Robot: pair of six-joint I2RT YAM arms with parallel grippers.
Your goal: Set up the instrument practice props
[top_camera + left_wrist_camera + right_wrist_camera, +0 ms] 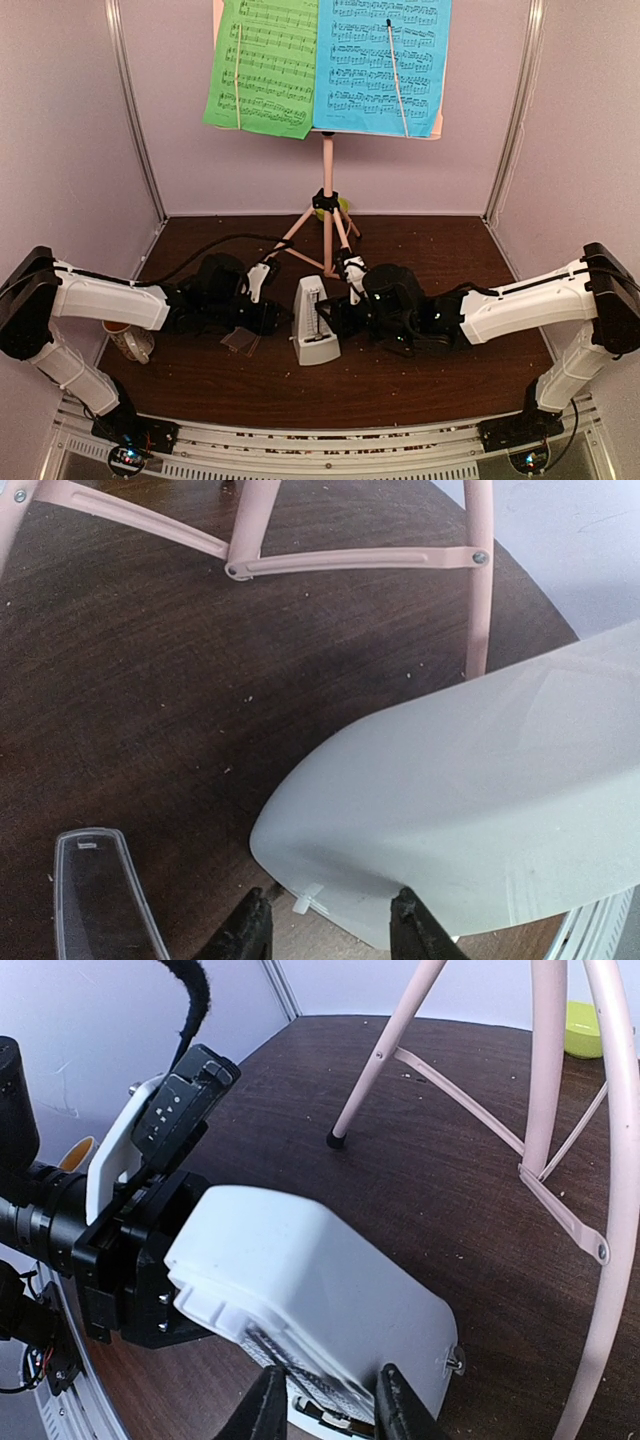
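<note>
The pink music stand (327,180) stands at the back, with a green sheet (262,65) and a blue sheet (380,65) on its desk. The white-grey metronome (314,325) stands upright between my two arms. Its clear cover (243,340) lies flat on the table to its left. My left gripper (330,920) sits at the metronome's (470,800) lower corner, jaws apart, the left finger clear of it. My right gripper (325,1410) straddles the front face of the metronome (320,1290); whether the fingers press on it does not show.
A white patterned mug (128,342) sits under my left arm near the left wall. A lime-green bowl (583,1028) lies behind the stand's tripod legs (545,1080). The clear cover (100,900) lies just left of my left fingers. Walls close in the table.
</note>
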